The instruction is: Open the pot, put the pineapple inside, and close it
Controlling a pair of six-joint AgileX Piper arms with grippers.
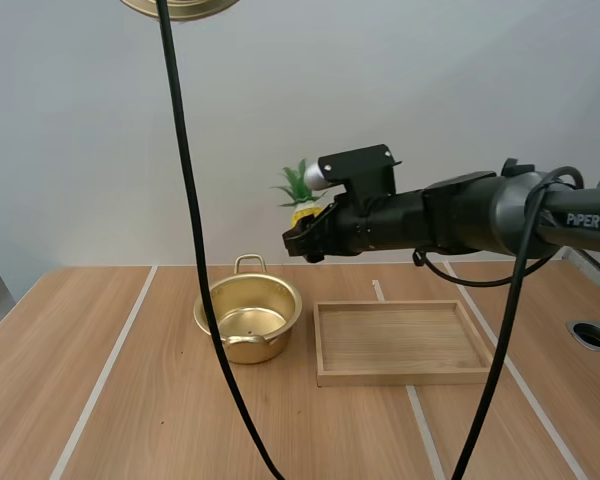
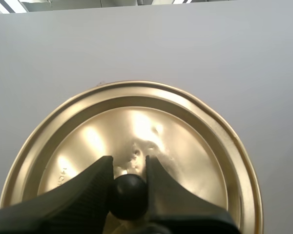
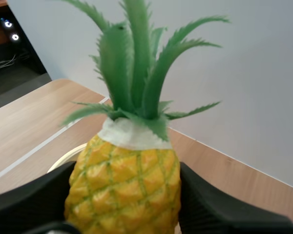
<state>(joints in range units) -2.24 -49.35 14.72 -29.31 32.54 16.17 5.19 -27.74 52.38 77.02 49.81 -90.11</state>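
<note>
The open gold pot (image 1: 248, 320) stands on the table left of centre, empty inside. Its gold lid (image 2: 132, 146) is held high in the air; my left gripper (image 2: 129, 187) is shut on the lid's black knob (image 2: 129, 196), and the lid's edge (image 1: 180, 8) shows at the top of the high view. My right gripper (image 1: 305, 238) hangs in the air to the upper right of the pot, shut on a yellow pineapple (image 3: 124, 185) with green leaves (image 1: 298, 186). In the right wrist view the pot's rim (image 3: 66, 156) shows under the pineapple.
A shallow wooden tray (image 1: 405, 370) lies just right of the pot, under my right arm. A round hole (image 1: 592, 335) sits in the table at the far right. White lines run across the wooden tabletop.
</note>
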